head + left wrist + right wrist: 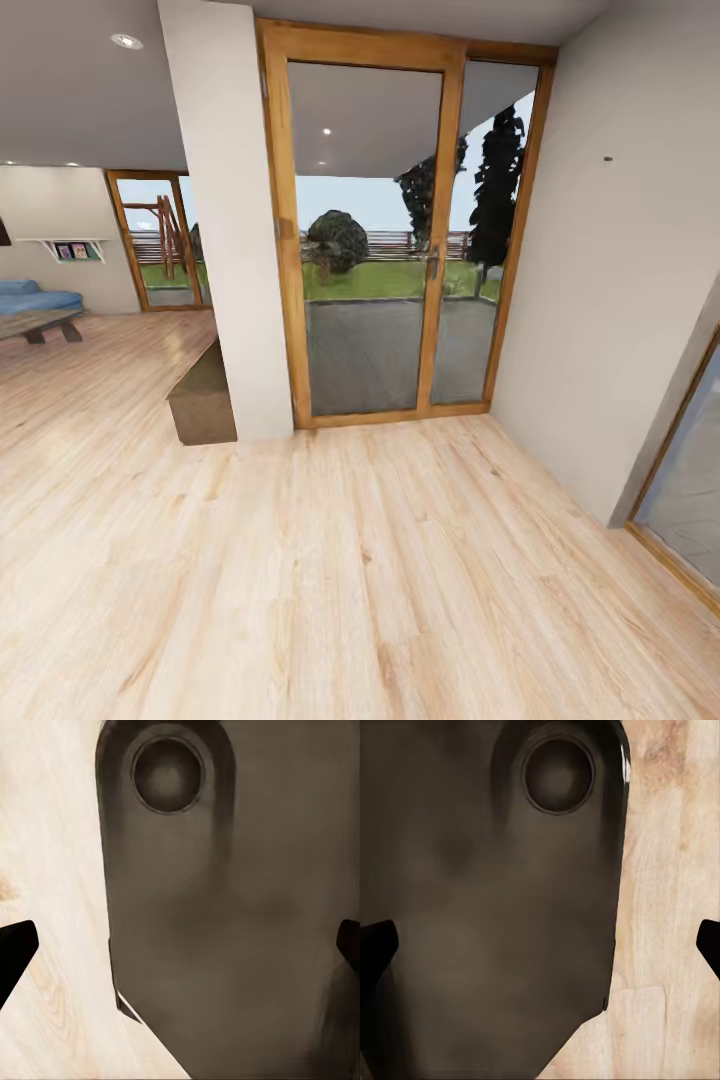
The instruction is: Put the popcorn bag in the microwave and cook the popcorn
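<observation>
Left of the glass door (395,240) stand a blue sofa (35,297) and a white pillar (228,220); wooden floor (330,570) lies before it. My left claw (180,945) and right claw (540,941) are both spread apart, over my dark base (225,945). I see no popcorn bag here

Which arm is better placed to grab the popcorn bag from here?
Neither yet. The head view faces a glass door and wood floor; both wrist views look down past the robot's dark body at floor, claws spread wide.
</observation>
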### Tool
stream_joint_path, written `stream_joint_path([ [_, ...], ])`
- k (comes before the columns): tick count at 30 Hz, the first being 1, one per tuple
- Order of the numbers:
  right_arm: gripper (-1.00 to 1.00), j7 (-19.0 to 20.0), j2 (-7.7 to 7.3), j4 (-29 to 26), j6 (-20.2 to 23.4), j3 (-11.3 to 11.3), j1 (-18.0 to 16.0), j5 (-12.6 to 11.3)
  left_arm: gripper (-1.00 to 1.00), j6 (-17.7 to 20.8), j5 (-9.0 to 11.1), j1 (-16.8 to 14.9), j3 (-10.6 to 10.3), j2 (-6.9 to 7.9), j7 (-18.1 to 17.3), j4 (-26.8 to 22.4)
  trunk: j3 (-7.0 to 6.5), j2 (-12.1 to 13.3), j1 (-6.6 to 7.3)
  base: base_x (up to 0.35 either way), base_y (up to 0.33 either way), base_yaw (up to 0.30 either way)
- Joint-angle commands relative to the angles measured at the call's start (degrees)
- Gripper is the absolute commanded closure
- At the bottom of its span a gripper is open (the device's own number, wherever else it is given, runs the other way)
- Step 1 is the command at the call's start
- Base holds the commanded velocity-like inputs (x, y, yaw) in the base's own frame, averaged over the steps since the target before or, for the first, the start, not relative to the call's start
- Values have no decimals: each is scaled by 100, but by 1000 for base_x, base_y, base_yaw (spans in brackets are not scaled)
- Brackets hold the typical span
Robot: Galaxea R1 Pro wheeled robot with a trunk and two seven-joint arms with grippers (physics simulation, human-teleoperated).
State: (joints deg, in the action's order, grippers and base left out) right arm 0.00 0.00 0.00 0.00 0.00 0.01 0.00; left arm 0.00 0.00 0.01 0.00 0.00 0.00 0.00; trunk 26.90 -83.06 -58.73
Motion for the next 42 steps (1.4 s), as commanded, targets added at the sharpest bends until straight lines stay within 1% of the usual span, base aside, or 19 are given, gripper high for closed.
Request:
stream_joint_path([
  [1, -100, 0, 0, 0, 0, 0, -1, 0, -100, 0, 0, -1, 0, 0, 0, 0, 3, -2, 0, 0, 0, 0],
  [2, -100, 8, -9, 9, 31, 33, -9, 33, -100, -9, 33, -9, 33, -33, -9, 9, 3, -2, 0, 0, 0, 0],
  [4, -100, 8, -9, 9, 33, 39, -9, 43, -100, -9, 35, -9, 57, -98, -9, 9, 3, -2, 0, 0, 0, 0],
  [5, -100, 8, -9, 9, 33, 39, -9, 43, -100, -9, 35, -9, 57, -104, -9, 9, 3, -2, 0, 0, 0, 0],
  [6, -100, 9, -9, 9, 32, 38, -9, 48, -100, -12, 39, -9, 61, -103, -9, 4, 3, -2, 0, 0, 0, 0],
  [10, -100, 9, -9, 9, -20, 35, -9, 48, -100, -105, 166, -9, 93, -96, -9, -127, 3, -2, 0, 0, 0, 0],
  [14, -100, 9, -9, 9, -26, 4, -9, 3, -100, -121, 229, -9, 96, -93, -9, -212, 3, -2, 0, 0, 0, 0],
  [18, -100, 7, -9, 9, -27, -26, -9, -55, -100, -123, 358, -9, 94, -95, -9, -226, 3, -2, 0, 0, 0, 0],
  [27, -100, 9, -9, 9, -151, -35, -9, -68, -100, -154, 646, -9, 94, -97, -9, -231, 3, -2, 0, 0, 0, 0],
  [33, -100, -8, -15, 16, -345, -48, -9, -78, -100, -158, 650, -9, 95, -97, -9, -229, 3, -2, 0, 0, 0, -78],
  [42, -100, -31, -18, 18, -378, -53, -9, -79, -100, -158, 650, -9, 96, -97, -9, -229, 3, -2, 0, 0, 0, -235],
])
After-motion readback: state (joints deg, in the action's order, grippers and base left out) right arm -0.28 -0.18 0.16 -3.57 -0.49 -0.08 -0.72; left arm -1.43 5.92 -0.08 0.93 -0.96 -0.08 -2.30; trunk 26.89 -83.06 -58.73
